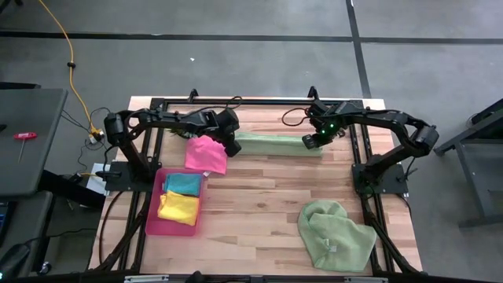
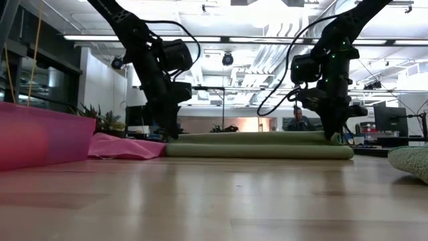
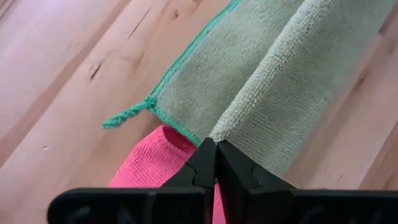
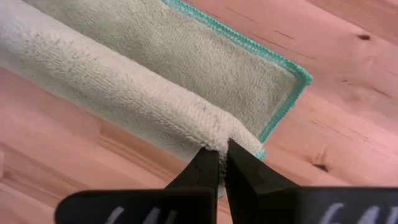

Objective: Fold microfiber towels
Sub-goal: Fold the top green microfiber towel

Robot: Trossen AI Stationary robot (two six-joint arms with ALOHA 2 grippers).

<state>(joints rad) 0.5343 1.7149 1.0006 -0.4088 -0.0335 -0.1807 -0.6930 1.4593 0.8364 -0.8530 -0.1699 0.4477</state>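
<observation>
**A:** Where is the towel you are working, and which way does it run?

**B:** Your pale green towel [image 1: 279,145] lies at the far middle of the tabletop [image 1: 259,212], folded into a long narrow strip. Its long axis runs side to side across the tabletop, from one arm to the other. In the low view the strip [image 2: 259,146] shows two layers, the upper fold lying on the lower one.

**A:** And your claws?

**B:** Your left claw [image 1: 233,146] is at the strip's left end, clenched on the edge of the upper fold; the left wrist view shows its tips [image 3: 216,155] pinched together on the cloth. Your right claw [image 1: 311,142] is at the right end, likewise clenched on the fold, its tips [image 4: 222,155] meeting on the rolled edge next to the teal-stitched corner.

**A:** What lies beside it?

**B:** The hot pink towel [image 1: 206,154] touches the strip's left end, just under your left claw. A teal towel [image 1: 182,184] and a yellow towel [image 1: 179,208] lie in the pink tray [image 1: 155,212] nearer the left front. A second pale green towel [image 1: 335,235] lies crumpled at the right front, well apart from the strip.
</observation>
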